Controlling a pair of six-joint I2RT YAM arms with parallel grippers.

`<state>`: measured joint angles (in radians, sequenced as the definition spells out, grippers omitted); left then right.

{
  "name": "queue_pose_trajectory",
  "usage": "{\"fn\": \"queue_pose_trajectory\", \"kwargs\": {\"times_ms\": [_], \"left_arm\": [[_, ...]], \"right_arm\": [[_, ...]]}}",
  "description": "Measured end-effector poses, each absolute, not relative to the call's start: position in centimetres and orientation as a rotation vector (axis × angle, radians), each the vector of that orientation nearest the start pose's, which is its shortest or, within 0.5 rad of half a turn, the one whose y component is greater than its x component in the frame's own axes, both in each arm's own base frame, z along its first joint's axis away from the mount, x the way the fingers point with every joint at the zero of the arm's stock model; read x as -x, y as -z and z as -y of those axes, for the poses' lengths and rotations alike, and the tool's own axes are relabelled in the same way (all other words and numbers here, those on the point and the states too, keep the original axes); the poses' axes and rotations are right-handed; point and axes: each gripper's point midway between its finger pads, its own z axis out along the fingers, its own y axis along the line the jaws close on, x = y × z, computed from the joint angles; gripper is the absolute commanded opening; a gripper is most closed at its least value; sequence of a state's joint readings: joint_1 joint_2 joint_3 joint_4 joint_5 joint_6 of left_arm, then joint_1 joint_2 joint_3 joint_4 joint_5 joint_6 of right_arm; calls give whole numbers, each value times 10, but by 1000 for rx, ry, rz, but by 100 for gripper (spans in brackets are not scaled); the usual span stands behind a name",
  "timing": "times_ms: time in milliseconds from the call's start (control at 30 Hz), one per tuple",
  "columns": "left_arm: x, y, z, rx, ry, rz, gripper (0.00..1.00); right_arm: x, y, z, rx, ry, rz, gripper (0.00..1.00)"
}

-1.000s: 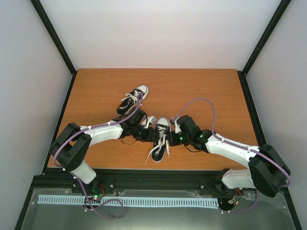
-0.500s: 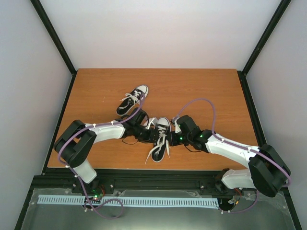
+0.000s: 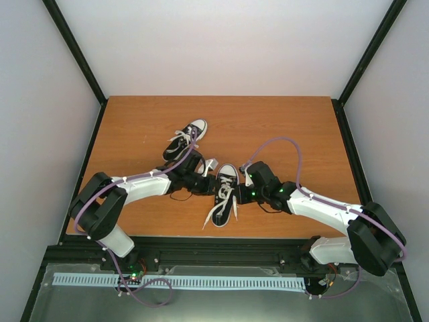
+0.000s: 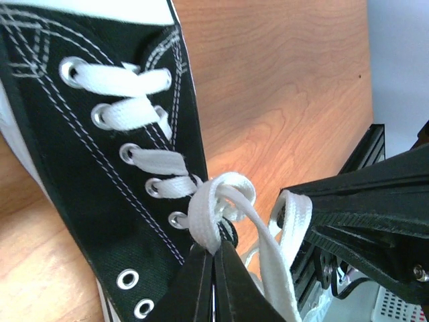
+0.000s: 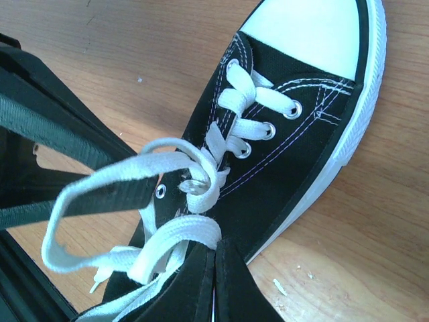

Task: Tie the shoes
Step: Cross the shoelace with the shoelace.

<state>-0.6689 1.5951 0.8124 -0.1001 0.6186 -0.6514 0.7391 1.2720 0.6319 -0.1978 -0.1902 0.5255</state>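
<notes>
A small black canvas shoe with a white rubber toe, the near shoe (image 3: pixel 226 186), lies on the brown wooden table (image 3: pixel 288 127). Its long way runs from the arms out to the far edge of the table. Its toe points away from the arms. The other black canvas shoe, the far shoe (image 3: pixel 186 139), sits beyond the near shoe and a bit to its left.

The near shoe lies between the two claws. The left claw (image 4: pixel 214 261) is at the near shoe's left side. It is squeezed tight on a fold of flat white lace (image 4: pixel 208 216), just beside the lace holes. The right claw (image 5: pixel 214 261) is at the near shoe's right side. It is squeezed tight too, pinching a strip of white lace (image 5: pixel 179 233). A lace loop (image 5: pixel 120 174) sticks out from the twist in the middle of the near shoe.

I think the bow on the near shoe is being made now. Each claw is on its own side, and neither is nearer. So the next pull should go sideways, out from the near shoe's middle, not along its length. The far shoe's laces are too small to judge.
</notes>
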Motion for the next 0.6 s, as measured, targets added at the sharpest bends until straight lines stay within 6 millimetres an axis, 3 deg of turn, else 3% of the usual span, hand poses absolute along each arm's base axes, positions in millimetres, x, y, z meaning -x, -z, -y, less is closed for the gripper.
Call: {"fn": "queue_pose_trajectory", "kwargs": {"times_ms": [300, 467, 600], "left_arm": [[-248, -82, 305, -296, 1217, -2665, 1], [-256, -80, 305, -339, 1199, -2648, 14], [-262, -79, 298, -334, 1174, -2642, 15]], "right_arm": [[-227, -88, -252, 365, -781, -2526, 3], [-228, -85, -255, 356, -790, -2532, 3], [-227, -80, -256, 356, -788, -2546, 3]]}}
